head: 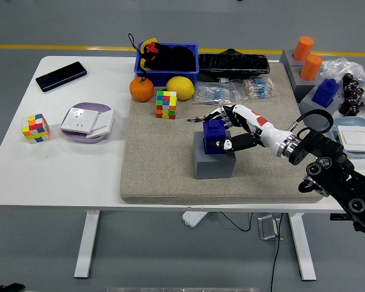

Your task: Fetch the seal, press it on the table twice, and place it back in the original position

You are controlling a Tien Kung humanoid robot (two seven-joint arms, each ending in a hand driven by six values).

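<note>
The blue seal (215,136) stands on top of a grey block (212,165) in the middle of the beige felt mat (158,176). My right hand (215,131) reaches in from the right with its white fingers (208,115) wrapped over the seal's top and far side. Its thumb presses the seal's near right side, so the hand is shut on the seal. The seal's base rests in or just above the block; I cannot tell which. The left arm is out of the picture but for the tip of its hand at the bottom left corner.
A Rubik's cube (166,104), an orange (142,89), a lemon (180,87) and a blue bin (167,61) line the mat's far side. At the right stand orange seals (304,50) and a second blue seal (326,91). A phone (61,76) lies far left.
</note>
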